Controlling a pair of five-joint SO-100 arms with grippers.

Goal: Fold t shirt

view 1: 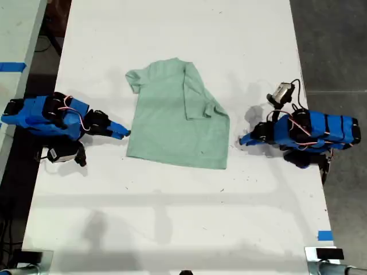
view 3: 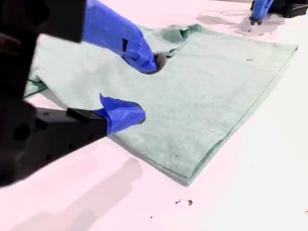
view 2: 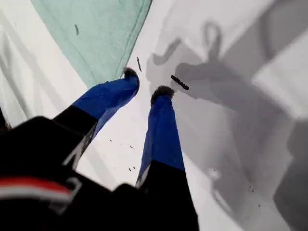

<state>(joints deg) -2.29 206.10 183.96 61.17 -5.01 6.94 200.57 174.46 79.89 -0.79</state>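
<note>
Closest in, my second gripper (view 3: pixel 148 89): jaws well apart, gripping nothing, poised over the near edge of the t shirt; in the exterior view it (view 1: pixel 123 133) sits at the shirt's left edge.
T shirt (view 3: pixel 207 91): pale mint green, lying flat mid-table (view 1: pixel 166 126), between the two arms, with one sleeve folded inward over the body.
Hem: a neat doubled edge running away from my second gripper towards the far arm.
My first gripper (view 2: pixel 146 83): fingers a little apart, empty, tips over bare table just beside a shirt corner (view 2: pixel 96 33); it is on the exterior view's right (view 1: pixel 243 139).
Table (view 1: pixel 172 217): white, with a few dark specks.
Blue tape (view 1: pixel 324 235): exterior view's lower right.
</note>
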